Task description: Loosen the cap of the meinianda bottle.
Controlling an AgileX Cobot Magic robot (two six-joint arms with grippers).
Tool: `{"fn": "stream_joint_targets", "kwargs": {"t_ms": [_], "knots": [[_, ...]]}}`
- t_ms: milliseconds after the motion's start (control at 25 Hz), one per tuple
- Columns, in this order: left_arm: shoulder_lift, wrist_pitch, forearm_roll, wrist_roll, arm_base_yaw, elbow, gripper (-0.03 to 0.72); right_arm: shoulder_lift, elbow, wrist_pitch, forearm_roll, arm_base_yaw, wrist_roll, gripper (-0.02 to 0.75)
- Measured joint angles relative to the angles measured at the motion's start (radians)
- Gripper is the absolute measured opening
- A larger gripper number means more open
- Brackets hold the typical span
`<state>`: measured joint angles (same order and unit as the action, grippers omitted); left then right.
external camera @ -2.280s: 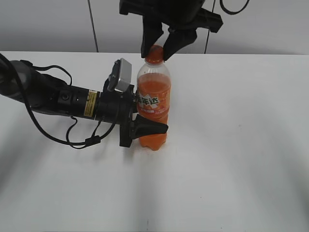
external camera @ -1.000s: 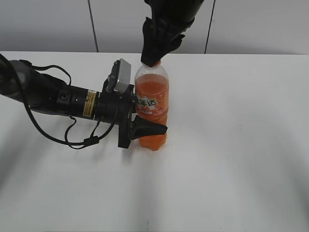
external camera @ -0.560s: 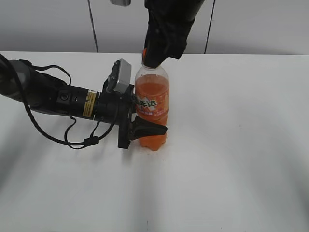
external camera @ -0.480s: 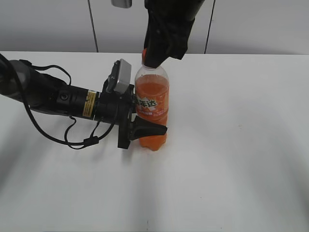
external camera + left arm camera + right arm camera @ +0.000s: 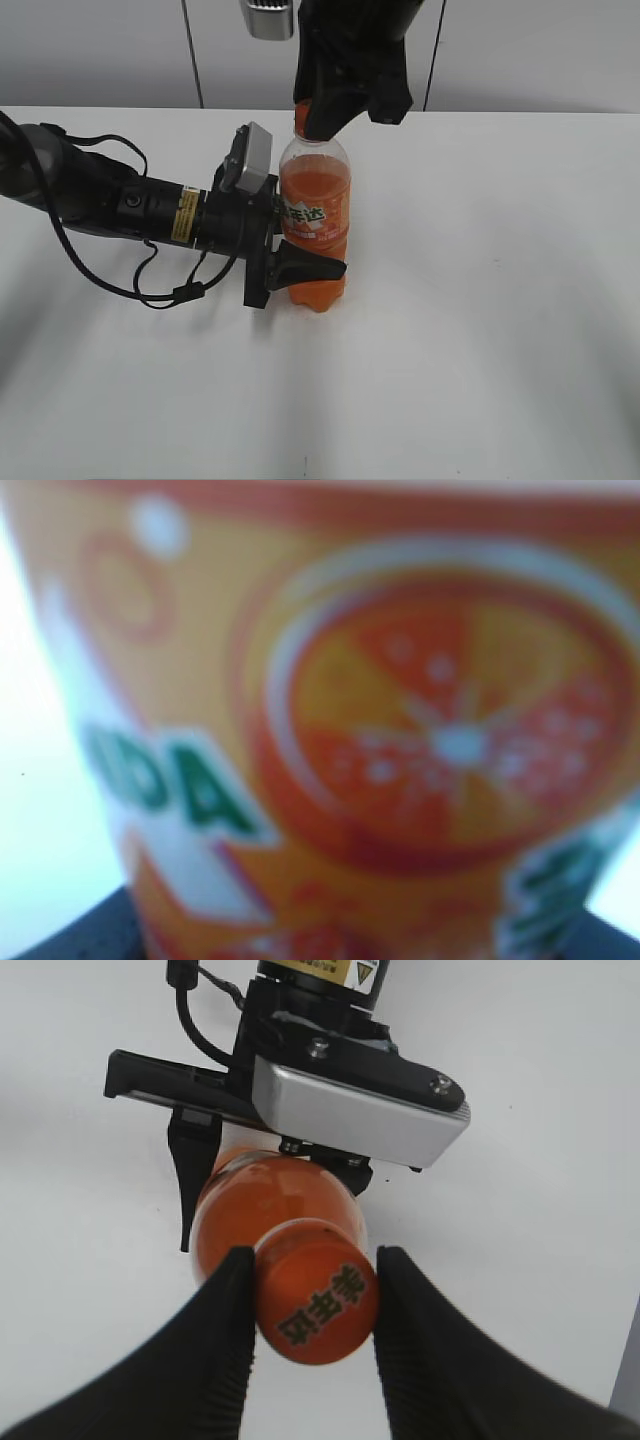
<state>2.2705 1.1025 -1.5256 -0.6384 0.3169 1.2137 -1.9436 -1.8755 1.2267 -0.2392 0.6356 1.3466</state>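
We find the meinianda bottle (image 5: 314, 232) upright on the worktop (image 5: 480, 300), clamped at its lower body by the left end effector (image 5: 296, 268). The right end effector (image 5: 312, 1300) pinches the cap (image 5: 318, 1302) from above, its pads against both ribbed sides. Risks, in our judgement — the pads may slip round the cap, or the bottle may turn within the lower clamp, so the twist loosens nothing; a tilt could tip it.

Right pincer (image 5: 312, 1305) around cap (image 5: 318, 1305)
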Motion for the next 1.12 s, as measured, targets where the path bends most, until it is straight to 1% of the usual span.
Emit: {"fn": "stream_joint_targets", "kwargs": {"t_ms": [360,1120], "knots": [[0.0,0.0,-0.001,0.0,0.0,0.0,0.4,0.0,0.0,0.0,-0.002,0.0,0.058,0.272],[0.0,0.001,-0.002,0.001,0.0,0.0,0.4,0.0,0.0,0.0,-0.007,0.0,0.046,0.276]]}}
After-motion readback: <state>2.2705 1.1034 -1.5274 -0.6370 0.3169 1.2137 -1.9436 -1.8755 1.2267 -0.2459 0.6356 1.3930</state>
